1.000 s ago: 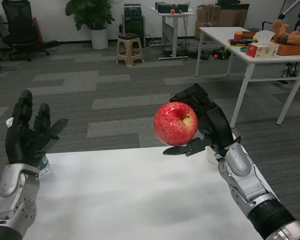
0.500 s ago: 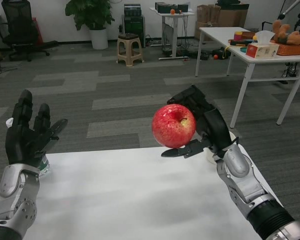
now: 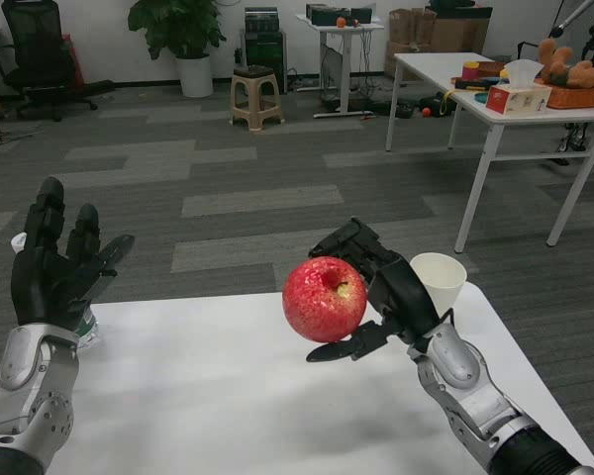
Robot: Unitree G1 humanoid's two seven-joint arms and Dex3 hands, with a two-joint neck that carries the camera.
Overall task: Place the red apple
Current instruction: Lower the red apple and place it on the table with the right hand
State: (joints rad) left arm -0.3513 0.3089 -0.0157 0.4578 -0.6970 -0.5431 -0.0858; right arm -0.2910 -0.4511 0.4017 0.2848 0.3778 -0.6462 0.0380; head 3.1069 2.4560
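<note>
My right hand [image 3: 376, 287] holds a shiny red apple [image 3: 324, 299] in the air above the right half of the white table [image 3: 257, 396]. Its fingers wrap the apple's back and underside. A faint shadow lies on the tabletop below the fruit. At the table's left edge my left hand [image 3: 54, 267] is raised with its fingers spread apart, and it holds nothing.
A white paper cup [image 3: 439, 283] stands at the table's far right edge, just behind my right hand. A clear bottle [image 3: 84, 327] sits at the far left edge, mostly hidden by my left hand. Beyond lie grey carpet, a stool [image 3: 256, 96] and a second white table [image 3: 505, 99].
My right hand has carried the apple down and a little leftward, closer to the tabletop. The white cup behind it has come into view. The left hand has stayed put.
</note>
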